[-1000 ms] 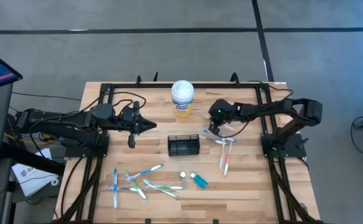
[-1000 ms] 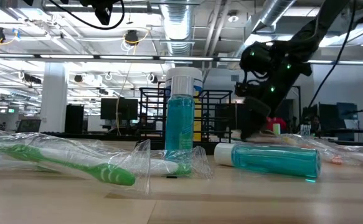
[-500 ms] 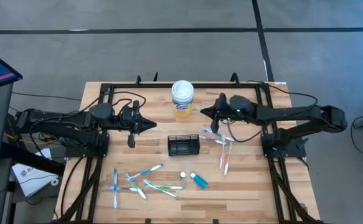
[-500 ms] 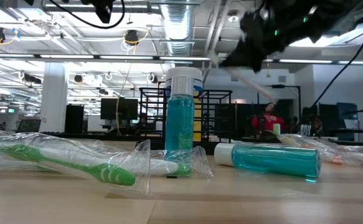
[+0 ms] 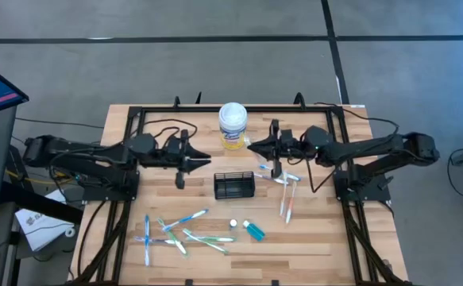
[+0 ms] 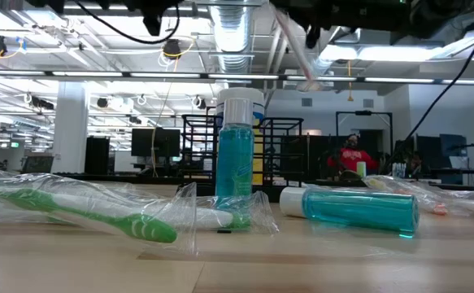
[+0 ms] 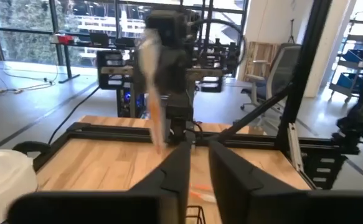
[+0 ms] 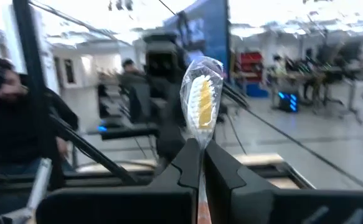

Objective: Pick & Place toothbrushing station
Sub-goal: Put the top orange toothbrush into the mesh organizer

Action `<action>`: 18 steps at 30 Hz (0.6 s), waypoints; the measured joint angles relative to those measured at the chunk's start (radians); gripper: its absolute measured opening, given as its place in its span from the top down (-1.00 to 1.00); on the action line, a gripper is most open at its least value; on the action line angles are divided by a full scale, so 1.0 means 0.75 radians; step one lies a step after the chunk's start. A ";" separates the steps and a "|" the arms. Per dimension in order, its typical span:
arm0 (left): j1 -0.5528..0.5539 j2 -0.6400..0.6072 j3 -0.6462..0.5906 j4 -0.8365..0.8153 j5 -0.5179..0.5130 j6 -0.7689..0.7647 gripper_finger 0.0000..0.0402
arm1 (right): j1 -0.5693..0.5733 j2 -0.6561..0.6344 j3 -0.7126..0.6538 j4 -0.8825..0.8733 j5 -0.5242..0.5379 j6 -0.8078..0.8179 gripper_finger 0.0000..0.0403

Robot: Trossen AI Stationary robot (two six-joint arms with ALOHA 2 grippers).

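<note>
My right gripper (image 5: pixel 252 145) hangs level over the table's middle, shut on a plastic-wrapped toothbrush (image 8: pixel 201 102) with yellow bristles. The same toothbrush (image 6: pixel 299 53) shows pale and slanted in the low view, and the toothbrush (image 7: pixel 151 87) is blurred in the left wrist view. My left gripper (image 5: pixel 207 159) faces it from the left, also level; its fingers (image 7: pixel 175 168) stand slightly open around nothing. The toothbrushing station (image 5: pixel 234 185), a black wire-mesh caddy, sits on its base on the table, nearer than both grippers. My right gripper pinches the wrapped toothbrush between its two fingers, just below the head (image 8: pixel 198 138). The fingers come level from the table's right and lie across the brush. The brush is lifted clear and stands roughly upright, tilted, head up and handle (image 6: pixel 310 77) hanging below.
A white-lidded canister (image 5: pixel 233 125) stands just beyond the grippers. More wrapped toothbrushes (image 5: pixel 287 191) lie at the right and others (image 5: pixel 179 230) near the front left. Blue bottles (image 5: pixel 254 231) lie in front of the caddy; one bottle (image 6: pixel 237 163) stands upright.
My right gripper has risen from the toothbrushes at the right, tipped from pointing down to level, and swung toward the left gripper. The wrapped toothbrush has come up with it, clear of the table. My left gripper has moved toward the table's right, closer to it.
</note>
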State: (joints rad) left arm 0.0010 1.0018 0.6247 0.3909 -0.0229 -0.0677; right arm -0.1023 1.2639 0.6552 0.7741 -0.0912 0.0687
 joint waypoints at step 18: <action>0.000 0.390 0.000 0.593 -0.008 0.004 0.21 | 0.068 0.243 0.045 0.428 -0.022 0.014 1.00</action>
State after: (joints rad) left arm 0.0013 1.2940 0.6247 0.8358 -0.0288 -0.0649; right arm -0.0514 1.4462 0.6887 1.0948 -0.1079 0.0795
